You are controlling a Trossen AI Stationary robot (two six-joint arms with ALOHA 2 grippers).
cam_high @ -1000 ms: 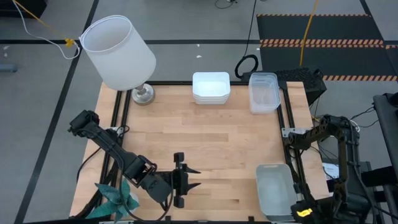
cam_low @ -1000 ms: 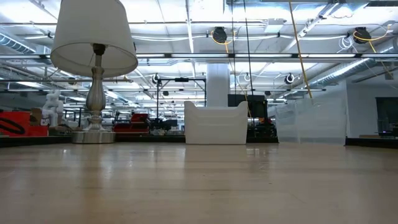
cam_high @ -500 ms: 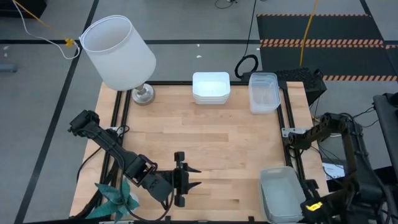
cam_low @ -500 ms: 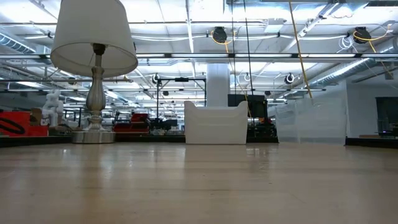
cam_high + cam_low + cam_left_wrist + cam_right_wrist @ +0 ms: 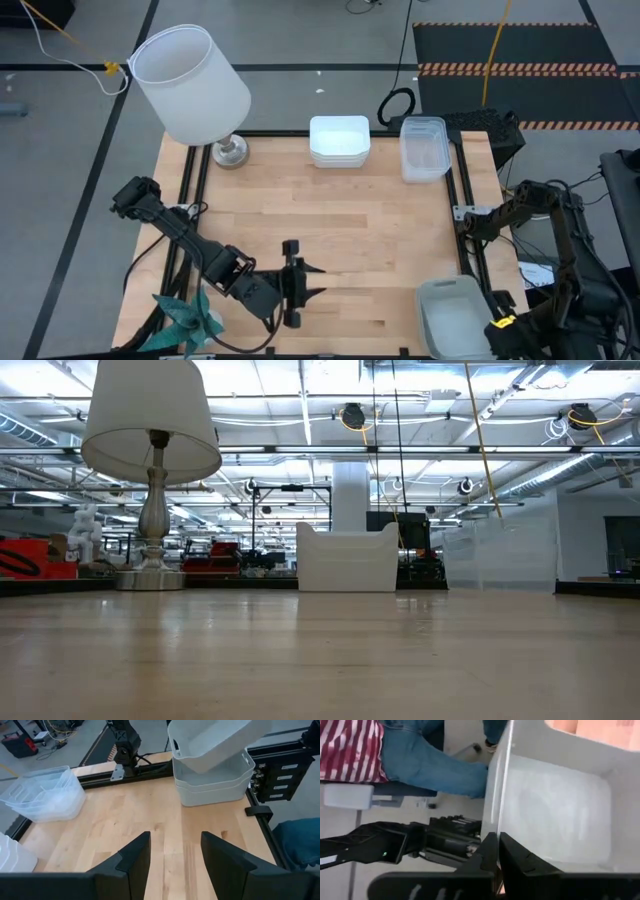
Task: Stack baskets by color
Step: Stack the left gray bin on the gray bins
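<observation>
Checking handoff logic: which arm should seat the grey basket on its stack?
Right. Its gripper is already shut on the grey basket's rim, holding it tilted over the grey stack at the near right corner. The left gripper is open, empty, mid-table.

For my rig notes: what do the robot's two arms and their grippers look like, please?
Both arms are dark, jointed, with black cables. The left gripper has two black, flat, tapering fingers. The right gripper has similar dark fingers; a small yellow marking sits near its wrist.
</observation>
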